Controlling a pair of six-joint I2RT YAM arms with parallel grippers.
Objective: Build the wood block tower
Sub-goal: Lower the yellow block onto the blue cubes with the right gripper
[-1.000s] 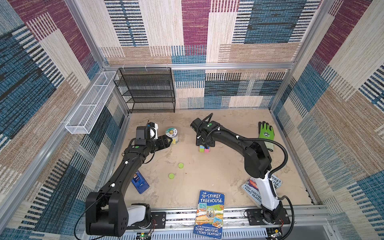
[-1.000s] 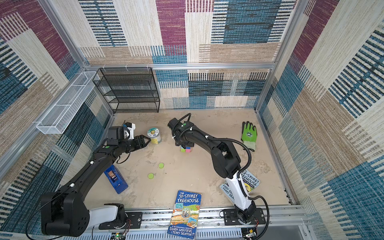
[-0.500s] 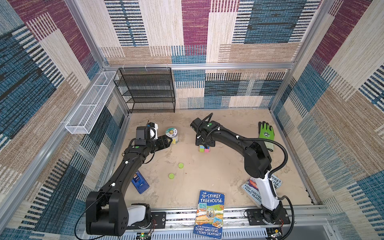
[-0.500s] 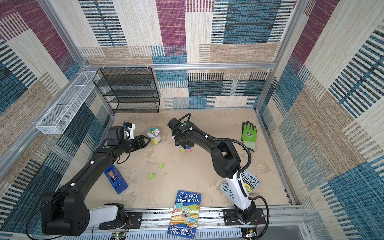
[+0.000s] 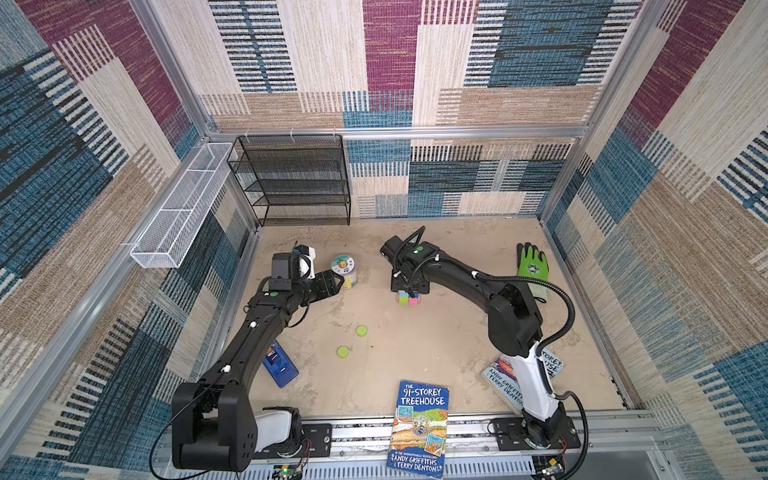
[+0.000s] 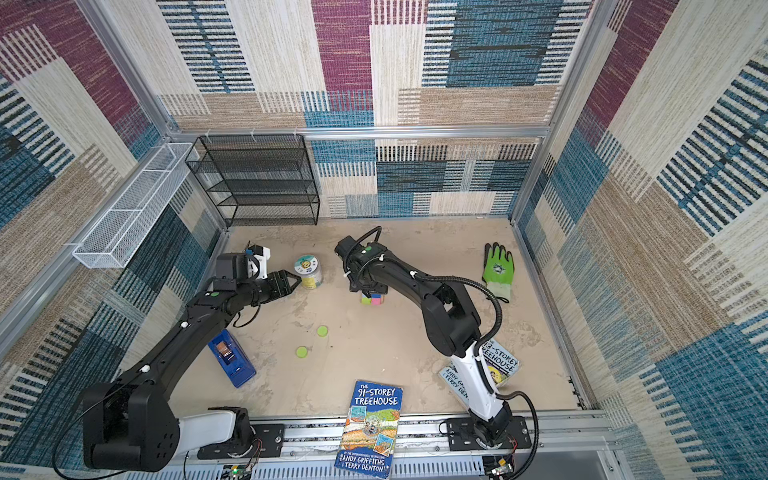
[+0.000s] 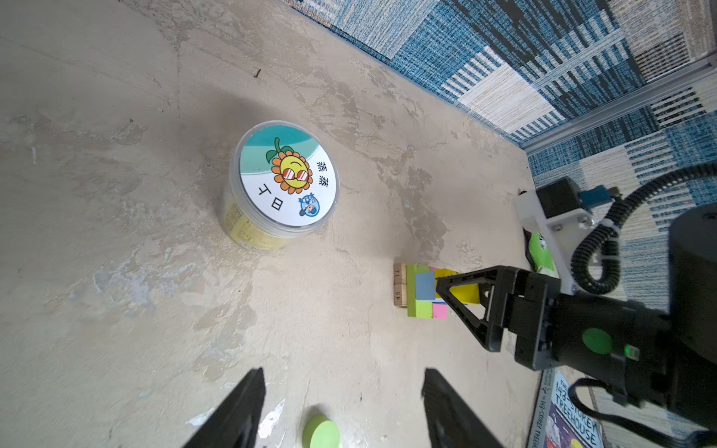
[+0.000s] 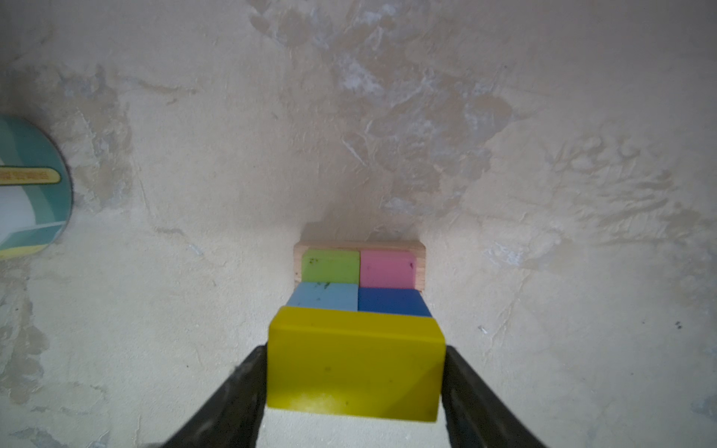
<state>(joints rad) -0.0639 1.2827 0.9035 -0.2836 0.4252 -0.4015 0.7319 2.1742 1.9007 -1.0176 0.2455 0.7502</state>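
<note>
Sandy floor (image 5: pixel 415 353), both top views: tin (image 5: pixel 344 268) left of centre, two lime round pieces (image 5: pixel 361 331) lower, tower (image 5: pixel 409 299) mid-frame, top hidden by my right gripper (image 5: pixel 410 289). Left wrist view: my left gripper (image 7: pixel 343 378) spread (holding nothing). Right wrist view: my fingers (image 8: pixel 240 391) pinch the yellow oblong (image 8: pixel 355 364) atop the blue cubes (image 8: pixel 324 297).

Tower (image 5: pixel 404 298) mostly hid under right pincer (image 5: pixel 409 290), both top views.

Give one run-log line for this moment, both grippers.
stage: placing | right gripper: shut on yellow block, at top of tower | left gripper: open, empty | loose: two lime round pieces
</note>
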